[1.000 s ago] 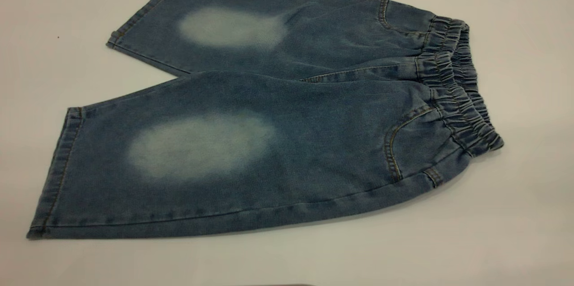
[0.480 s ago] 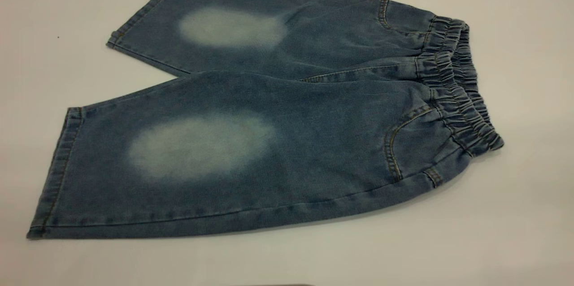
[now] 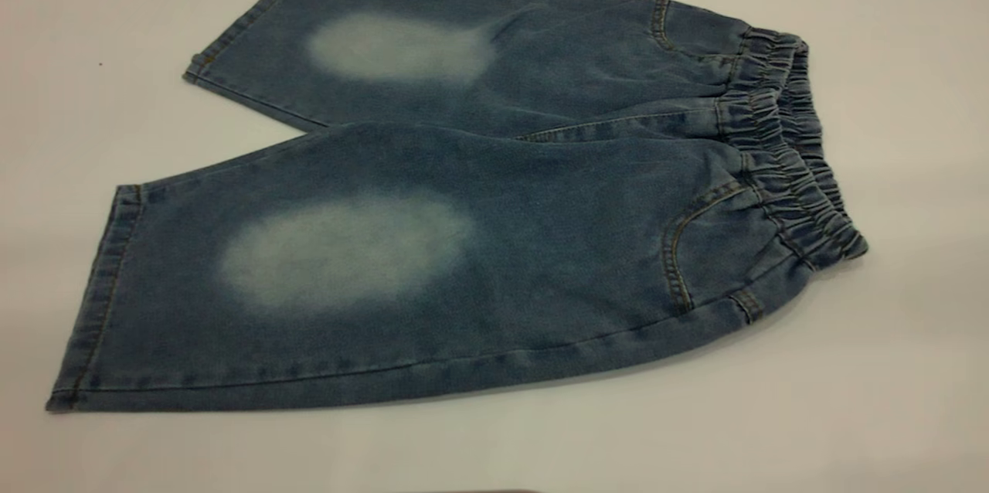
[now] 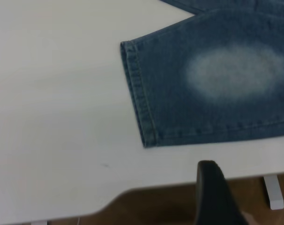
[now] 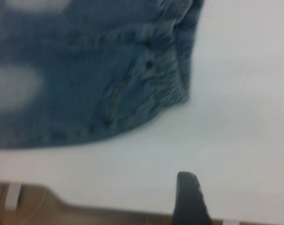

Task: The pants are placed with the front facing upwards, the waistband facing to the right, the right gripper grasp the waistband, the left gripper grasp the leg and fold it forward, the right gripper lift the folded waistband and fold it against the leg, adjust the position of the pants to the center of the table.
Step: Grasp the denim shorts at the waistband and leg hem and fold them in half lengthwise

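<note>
We see the white table (image 3: 888,400) filling the frame, the pants (image 3: 479,199) spread flat front-up across its middle, the waistband (image 3: 796,161) at right, and one fingertip of each hand and the edge of the left's other in the wrist views, their spread something we cannot tell.

Left gripper (image 4: 217,194) shows one dark finger and the edge of the other; right gripper (image 5: 191,199) only one, both hovering clear, touching nothing.
</note>
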